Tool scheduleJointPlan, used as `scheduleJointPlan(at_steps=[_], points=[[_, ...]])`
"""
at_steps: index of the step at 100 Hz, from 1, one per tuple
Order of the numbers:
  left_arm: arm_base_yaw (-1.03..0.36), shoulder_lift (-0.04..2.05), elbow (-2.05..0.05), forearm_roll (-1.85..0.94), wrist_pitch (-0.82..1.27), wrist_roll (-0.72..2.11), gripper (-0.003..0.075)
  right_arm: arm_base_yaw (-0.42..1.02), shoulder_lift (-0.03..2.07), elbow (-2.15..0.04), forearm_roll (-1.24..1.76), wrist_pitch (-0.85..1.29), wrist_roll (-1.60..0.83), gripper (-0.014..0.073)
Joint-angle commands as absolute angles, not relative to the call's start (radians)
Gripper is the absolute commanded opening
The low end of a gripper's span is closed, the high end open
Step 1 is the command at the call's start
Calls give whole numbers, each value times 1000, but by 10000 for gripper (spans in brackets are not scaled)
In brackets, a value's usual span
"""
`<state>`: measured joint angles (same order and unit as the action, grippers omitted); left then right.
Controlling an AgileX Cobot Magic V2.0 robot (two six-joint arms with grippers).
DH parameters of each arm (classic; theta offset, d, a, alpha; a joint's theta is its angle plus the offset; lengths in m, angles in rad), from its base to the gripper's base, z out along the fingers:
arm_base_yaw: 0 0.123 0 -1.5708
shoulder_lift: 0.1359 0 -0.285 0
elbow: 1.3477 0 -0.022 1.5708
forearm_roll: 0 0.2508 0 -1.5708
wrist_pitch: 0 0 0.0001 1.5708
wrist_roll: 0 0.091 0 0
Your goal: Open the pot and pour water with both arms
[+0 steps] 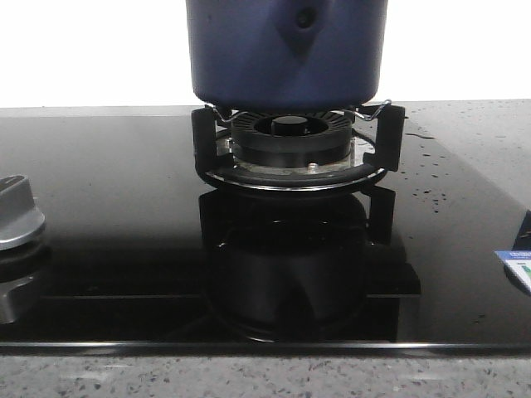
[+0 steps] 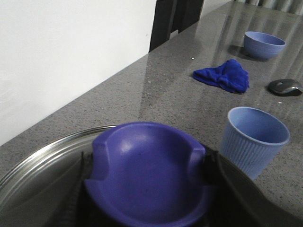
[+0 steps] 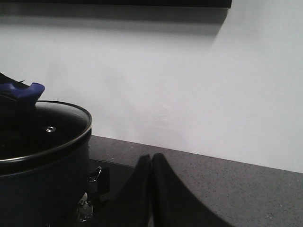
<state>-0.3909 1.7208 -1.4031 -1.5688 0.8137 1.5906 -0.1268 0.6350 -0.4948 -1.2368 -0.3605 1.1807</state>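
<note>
Progress is at the first step, we judge. Front view: the pot (image 1: 286,51) sits on the burner ring (image 1: 290,137); no gripper shows.

Left wrist view: the left gripper (image 2: 147,215) appears clamped on the blue lid knob (image 2: 147,175), with a smooth cup (image 2: 254,139) near on the counter (image 2: 165,90).

Right wrist view: the lid (image 3: 42,130) is on the pot; the right gripper (image 3: 150,189) is closed and empty beside it. Lifting and pouring remain.
</note>
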Motion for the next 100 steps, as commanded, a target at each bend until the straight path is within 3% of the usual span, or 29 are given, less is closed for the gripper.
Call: scheduleJointPlan(at_steps=[1,24,40,49,78,100], points=[[-399,1672,-1437,-1617,851,1574,288,-127,631,-520,-1224,-375,1182,-65],[-403,1669,-1437,-1563,851,1563,503,-127,631,-520,-1224,-373,1182,-65],[-389,1620,-1437,-1620,833,1563,505,-127,631,-520,-1225,-351,1182,-65],[-369,1561,-1437,-1629,816,1563,459,-127,631,-520,-1225,-321,1182,-65],[-253,1300,-1430,-1531,737,1423,158,-127,631,-520,-1227,-296,1182,-65],[-215,989,-1214,-1353,629,1333,115,-127,631,-520,-1249,-309,1182,-65]])
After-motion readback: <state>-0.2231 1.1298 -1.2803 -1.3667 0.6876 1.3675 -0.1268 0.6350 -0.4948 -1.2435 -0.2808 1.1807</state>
